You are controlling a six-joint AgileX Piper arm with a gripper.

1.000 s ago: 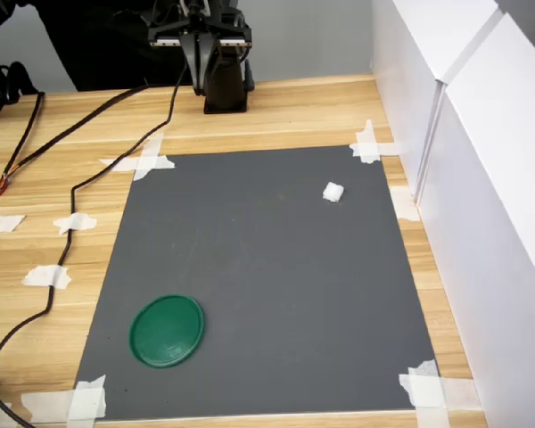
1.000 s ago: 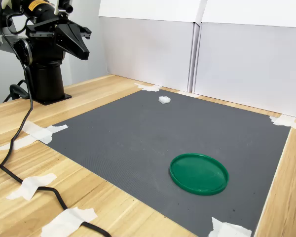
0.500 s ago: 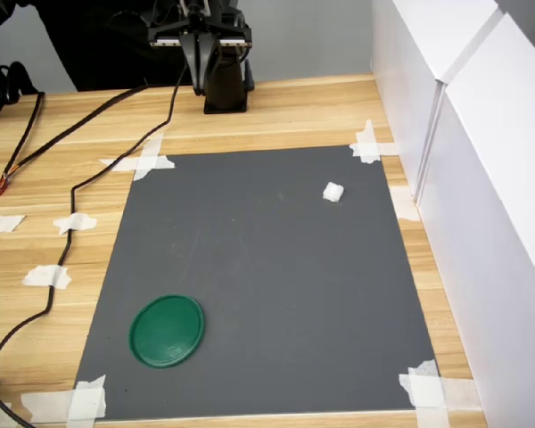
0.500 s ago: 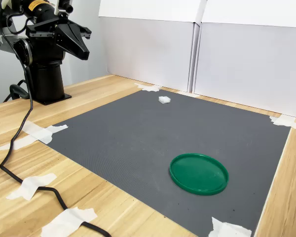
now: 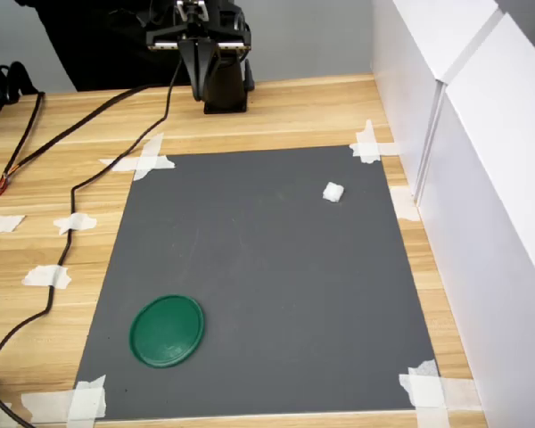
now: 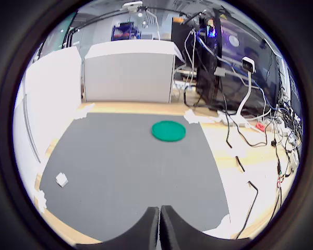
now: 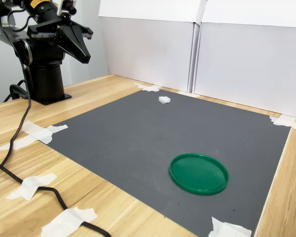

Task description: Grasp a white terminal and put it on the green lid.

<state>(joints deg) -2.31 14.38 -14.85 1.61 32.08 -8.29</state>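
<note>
A tiny white terminal [image 5: 333, 192] [image 7: 164, 99] [image 6: 61, 180] lies on the grey mat near its far right corner in the first exterior view. The round green lid [image 5: 167, 330] [image 7: 199, 173] [image 6: 168, 130] rests flat near the mat's near left corner in the first exterior view. My gripper [image 5: 199, 86] [image 7: 86, 55] [image 6: 159, 226] hangs high above the arm's base beyond the mat's far edge, well away from both. Its two black fingers press together with nothing between them.
The grey mat [image 5: 259, 285] is taped to a wooden table [image 5: 276, 111]. White panels [image 5: 481, 178] wall the first exterior view's right side. Black cables [image 5: 89, 178] trail over the table left of the mat. The arm's black base [image 7: 44, 81] stands behind the mat.
The gripper has barely moved. The terminal and the lid have stayed in place.
</note>
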